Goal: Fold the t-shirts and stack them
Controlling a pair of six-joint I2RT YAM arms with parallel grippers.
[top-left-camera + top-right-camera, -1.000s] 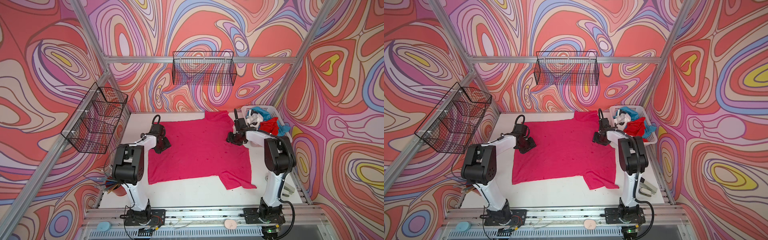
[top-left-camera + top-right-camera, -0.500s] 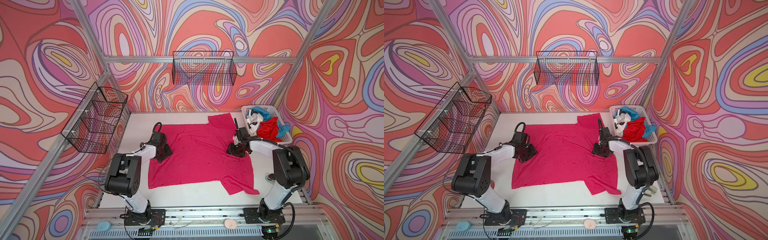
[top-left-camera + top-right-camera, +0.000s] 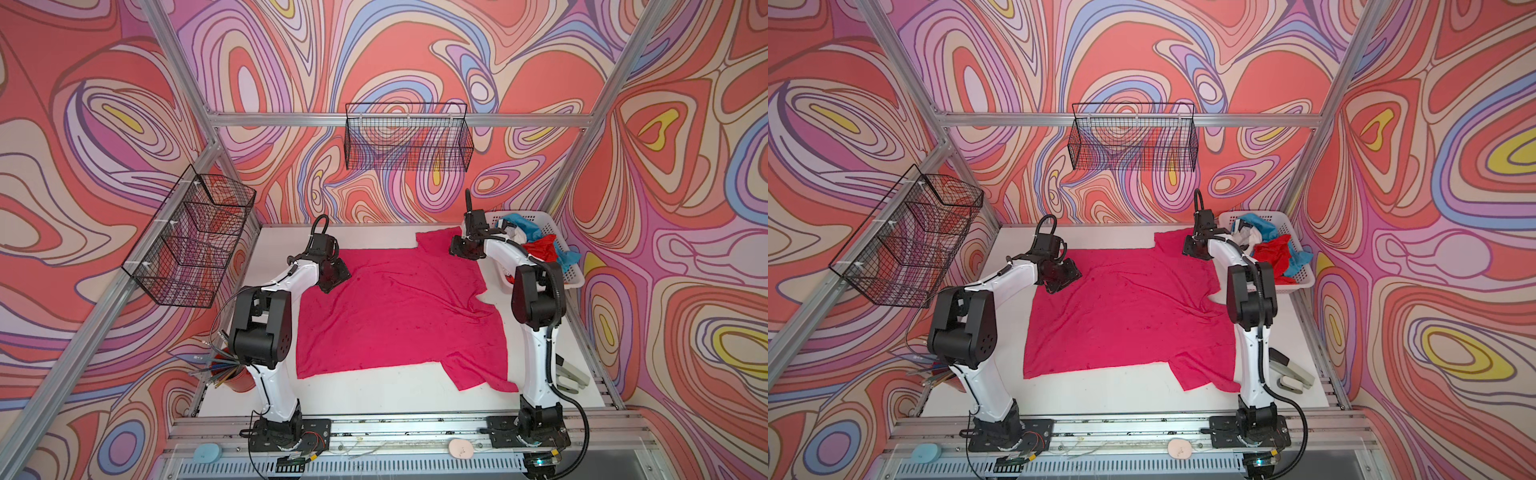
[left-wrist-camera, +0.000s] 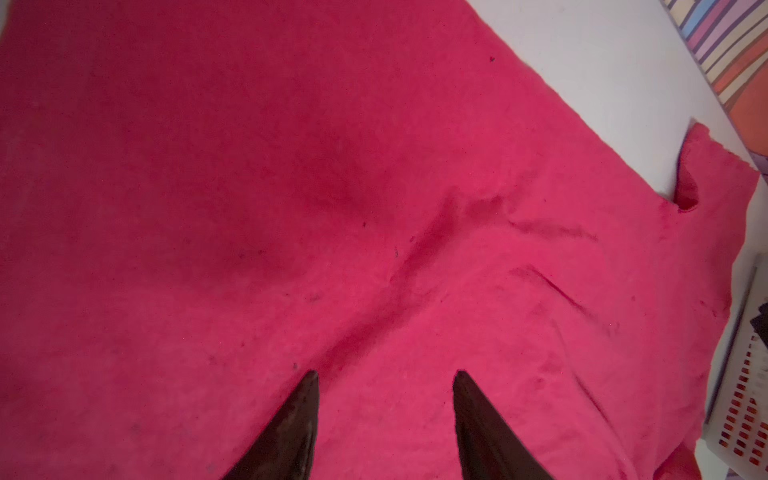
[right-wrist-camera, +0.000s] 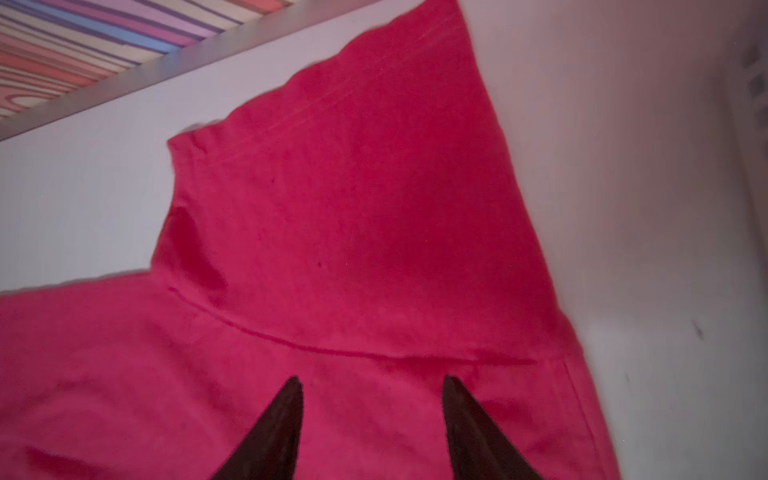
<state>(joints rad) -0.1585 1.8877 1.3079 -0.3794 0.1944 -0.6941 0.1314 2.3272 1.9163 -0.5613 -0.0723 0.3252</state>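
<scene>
Left gripper [image 3: 332,275], in both top views, hangs low over the far left corner of the pink shirt [image 3: 399,316], which lies spread on the bench [image 3: 374,392]. Right gripper [image 3: 466,249] sits over the far sleeve, just beside the white basket [image 3: 536,214] holding the red shirt [image 3: 540,251] and blue shirt [image 3: 521,222]. We note the near sleeve splayed toward the right arm's base.

Left wrist view: the left gripper [image 4: 384,374] shows its jaws apart with nothing between them, and light creases in the cloth ahead.

Right wrist view: the right gripper [image 5: 372,378] is likewise parted and empty, poised at the seam where the sleeve [image 5: 340,187] joins the body.

We judge the step in hand to be laying out the first shirt, with folding not yet begun. The next move calls for each gripper to descend, pinch an edge cleanly, and carry the sleeves inward without dragging the body.
</scene>
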